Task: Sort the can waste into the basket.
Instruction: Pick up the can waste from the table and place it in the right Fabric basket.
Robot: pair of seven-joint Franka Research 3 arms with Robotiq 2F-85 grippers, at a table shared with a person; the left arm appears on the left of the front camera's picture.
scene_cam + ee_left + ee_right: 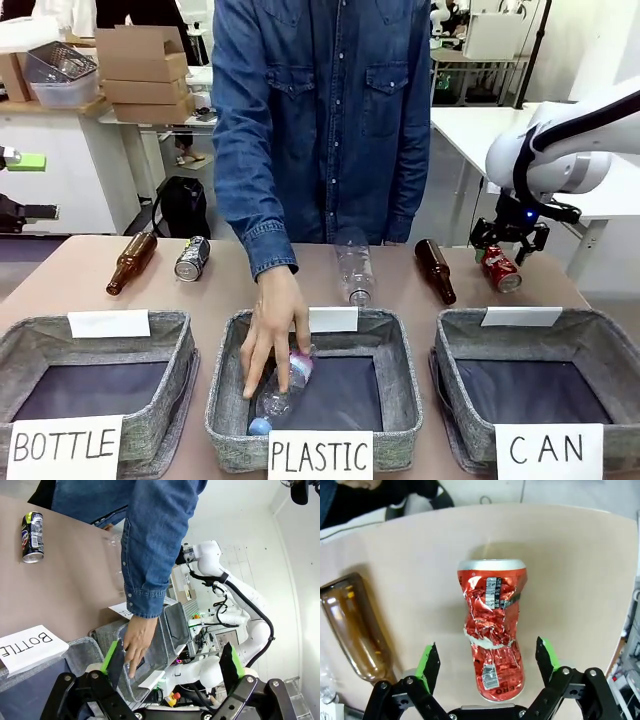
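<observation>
A dented red can [500, 268] lies on its side at the table's far right. My right gripper [510, 243] hangs open just over it. In the right wrist view the red can [492, 630] lies lengthwise between the spread fingers of that gripper [487, 651], and no pad presses on it. The dark can [191, 258] lies at the far left, also seen as the dark can [32, 530]. The CAN basket [600, 335] sits at the front right. My left gripper [25, 187] stays open at the left edge, and in its wrist view the left gripper [171, 656] holds nothing.
A person's hand [272, 335] holds a clear plastic bottle [285, 385] inside the PLASTIC basket [400, 345]. The BOTTLE basket [180, 335] is at the front left. Two brown bottles [130, 262] [435, 270] and a clear bottle [355, 270] lie along the far side.
</observation>
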